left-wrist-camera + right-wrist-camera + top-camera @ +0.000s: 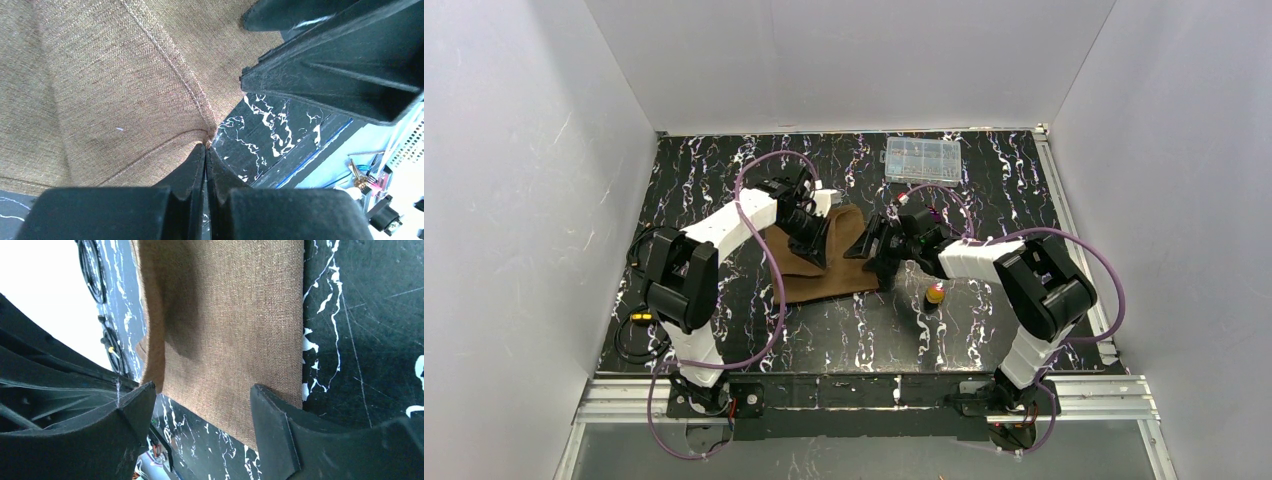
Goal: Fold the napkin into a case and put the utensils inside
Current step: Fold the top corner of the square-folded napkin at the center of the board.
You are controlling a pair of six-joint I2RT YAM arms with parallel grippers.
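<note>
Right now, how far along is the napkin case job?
Done: nothing finished; the brown woven cloth napkin forms no case yet. In hand: the left pincer is shut on its corner, and the open right pincer straddles an edge. Left: complete the case, then load utensils; the slim gold-orange-headed utensil lies on the black marbled table.

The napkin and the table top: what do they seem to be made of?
The napkin looks like coarse woven fabric, brown and matte: the weave and a stitched hem line show. The table top looks hard and glossy, black with white marble-like veins and fine scratches; possibly a printed laminate, but that is uncertain.
</note>
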